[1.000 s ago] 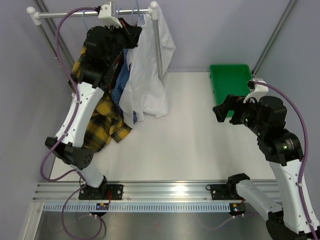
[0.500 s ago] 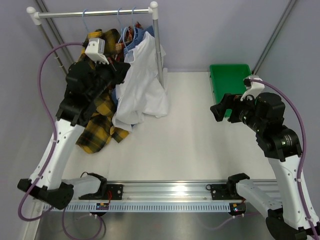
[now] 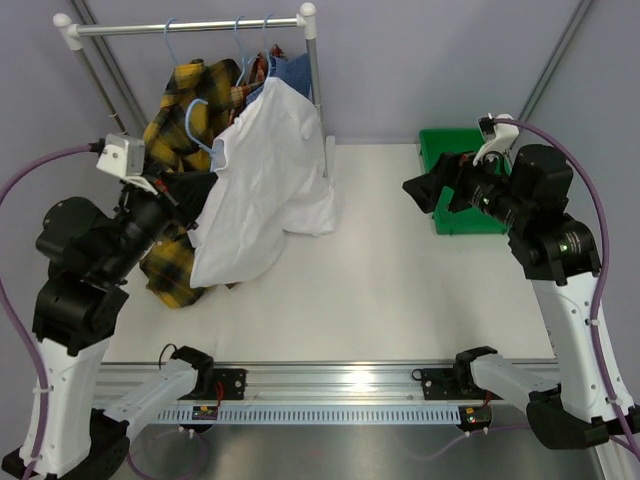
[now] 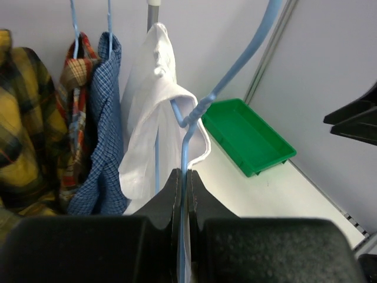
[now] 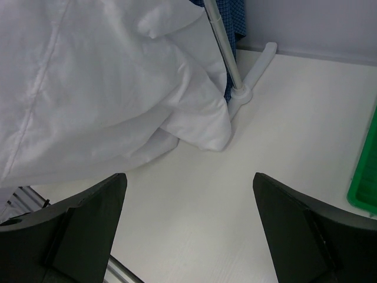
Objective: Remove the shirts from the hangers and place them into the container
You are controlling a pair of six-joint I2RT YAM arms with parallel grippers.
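Overhead view: the left claw (image 3: 185,185), which was up at the rail (image 3: 190,27) a second ago, has swung down and back toward the near left. It has pulled a light-blue hanger (image 3: 200,125) with it. The white shirt (image 3: 265,170) now stretches away from the rail, its hem on the table (image 3: 400,290). The yellow plaid shirt (image 3: 185,95) remains hanging. The right claw (image 3: 430,190) is still near the green bin (image 3: 455,150), which lies at the far right with nothing visible in it.

Left wrist view: the left claw (image 4: 183,188) is pinched closed on the hanger (image 4: 235,68) wire, and the hook is free of the rail. The white shirt (image 4: 156,106) still hangs from it, beside the blue check shirt (image 4: 103,118) and red plaid shirt (image 4: 79,65).

Right wrist view: the right claw (image 5: 188,236) is spread wide and holds nothing, to the right of the white shirt (image 5: 106,76).

The shirt seems ready to be stripped off.
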